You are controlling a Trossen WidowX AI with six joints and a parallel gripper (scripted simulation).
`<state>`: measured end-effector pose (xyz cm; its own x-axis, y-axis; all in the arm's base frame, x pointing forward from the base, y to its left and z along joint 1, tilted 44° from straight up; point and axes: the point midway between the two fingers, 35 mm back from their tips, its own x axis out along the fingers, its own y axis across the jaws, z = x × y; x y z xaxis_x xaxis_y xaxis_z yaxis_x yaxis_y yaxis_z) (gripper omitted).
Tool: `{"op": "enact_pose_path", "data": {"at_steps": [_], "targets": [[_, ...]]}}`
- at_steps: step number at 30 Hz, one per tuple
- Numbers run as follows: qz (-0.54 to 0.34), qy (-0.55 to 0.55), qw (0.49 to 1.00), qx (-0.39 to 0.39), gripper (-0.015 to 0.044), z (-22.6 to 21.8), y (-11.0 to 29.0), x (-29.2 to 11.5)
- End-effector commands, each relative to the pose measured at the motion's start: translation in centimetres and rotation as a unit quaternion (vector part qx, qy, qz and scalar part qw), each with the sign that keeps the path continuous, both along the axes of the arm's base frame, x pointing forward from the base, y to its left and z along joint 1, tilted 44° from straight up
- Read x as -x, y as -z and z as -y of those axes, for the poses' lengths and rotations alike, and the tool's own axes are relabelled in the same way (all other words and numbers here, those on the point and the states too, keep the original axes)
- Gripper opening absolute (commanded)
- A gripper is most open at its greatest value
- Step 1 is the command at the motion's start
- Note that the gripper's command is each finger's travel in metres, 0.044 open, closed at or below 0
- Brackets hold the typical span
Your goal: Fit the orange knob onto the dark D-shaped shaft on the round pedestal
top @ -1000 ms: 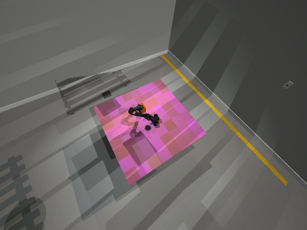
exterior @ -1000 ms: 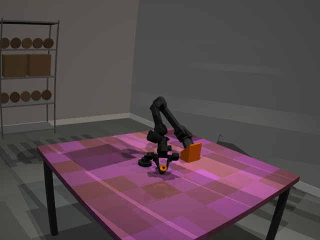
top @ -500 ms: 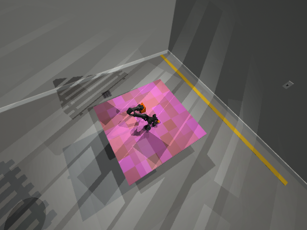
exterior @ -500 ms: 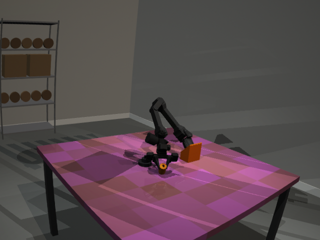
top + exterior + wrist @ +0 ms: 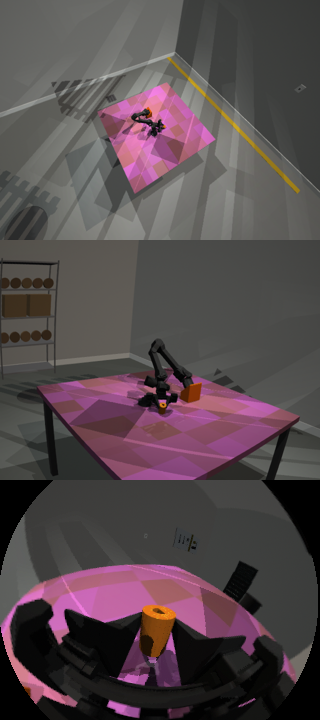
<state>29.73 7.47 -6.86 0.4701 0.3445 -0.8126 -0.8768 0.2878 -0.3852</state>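
One step is done: gripper pinches the knob, held low over the surface, just beside the pedestal. Left: align w/ shaft, push down, release.

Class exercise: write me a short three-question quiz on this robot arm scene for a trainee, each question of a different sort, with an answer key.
1. True or false: the hand is shut on the orange knob.
2. Multiple choice: where is the round pedestal in the exterior view? A) under the knob B) left of the knob, apart from it C) on the shelf rack
3. Fill in: the knob's hole faces ____ in the exterior view.

Key: 1 true; 2 B; 3 upward.
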Motion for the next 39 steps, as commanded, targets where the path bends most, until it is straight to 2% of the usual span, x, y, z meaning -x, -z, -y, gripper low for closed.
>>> {"op": "enact_pose_path", "data": {"at_steps": [1, 3, 6, 30, 37, 39], "targets": [[-0.003, 0.003, 1.000, 0.010, 0.0179, 0.10, -0.18, 0.19], [-0.003, 0.004, 1.000, 0.010, 0.0179, 0.17, -0.25, 0.24], [-0.002, 0.001, 1.000, 0.005, 0.0258, 0.03, -0.05, 0.15], [-0.002, 0.001, 1.000, 0.005, 0.0260, 0.03, -0.05, 0.15], [-0.002, 0.001, 1.000, 0.005, 0.0440, 0.03, -0.05, 0.15], [-0.002, 0.001, 1.000, 0.005, 0.0440, 0.03, -0.05, 0.15]]}}
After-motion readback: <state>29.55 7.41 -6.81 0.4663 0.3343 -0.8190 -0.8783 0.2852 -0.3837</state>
